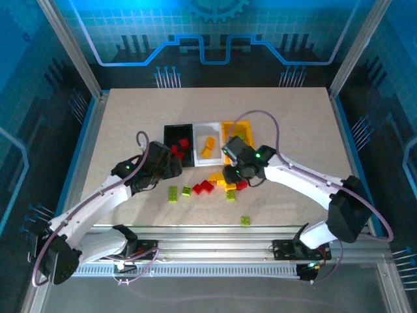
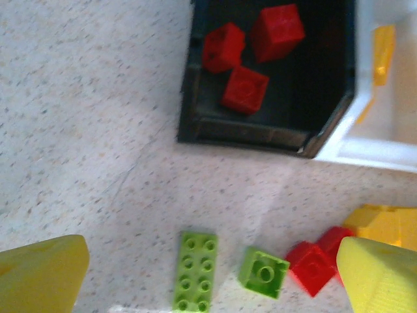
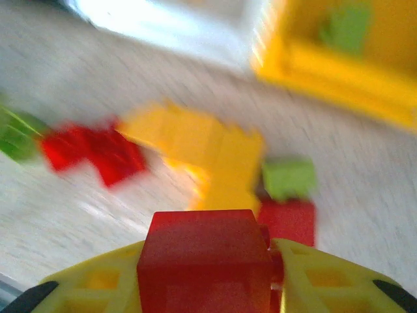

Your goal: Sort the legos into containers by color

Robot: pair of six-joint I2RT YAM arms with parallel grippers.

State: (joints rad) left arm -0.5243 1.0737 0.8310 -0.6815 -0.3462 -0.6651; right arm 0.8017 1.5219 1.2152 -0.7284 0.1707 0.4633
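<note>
While holding a red brick (image 3: 205, 261) clenched in right fingers (image 3: 313, 280), right of the black bin (image 1: 177, 145), with left fingers (image 2: 378, 274) spread empty before it: next, likely swing over that bin, release.

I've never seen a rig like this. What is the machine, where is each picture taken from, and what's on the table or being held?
These are two robot arms bolted at the table's near edge. The overhead picture looks down from behind them; the other two come from a camera on each wrist. On the table stand a black bin holding red bricks, a white bin and a yellow bin; loose bricks in red, yellow and green lie in front. The left fingers are open and empty; the right fingers grip a red brick.
</note>
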